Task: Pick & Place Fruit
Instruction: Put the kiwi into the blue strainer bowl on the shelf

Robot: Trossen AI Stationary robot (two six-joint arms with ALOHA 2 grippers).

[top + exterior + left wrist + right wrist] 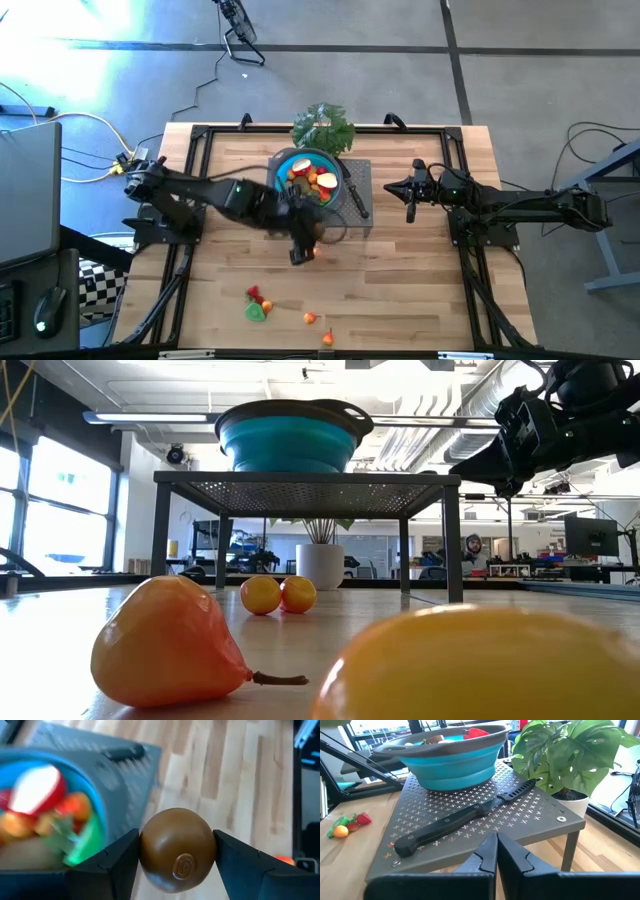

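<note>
Fruit: a brown ball-shaped piece sits clamped in the left gripper at the high view's centre, just below the blue bowl already heaped with pieces. Six more lie low on the counter. The right gripper, fingers closed and empty, waits right of the bowl.

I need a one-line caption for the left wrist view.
Left gripper holding a round brown fruit beside the blue bowl of fruit.

Left arm reaches in from the left side toward the counter's middle; left tool points down with both fingers pressed against a brown fruit; right arm extends in from the right side; right tool closed, holding nothing.
</note>
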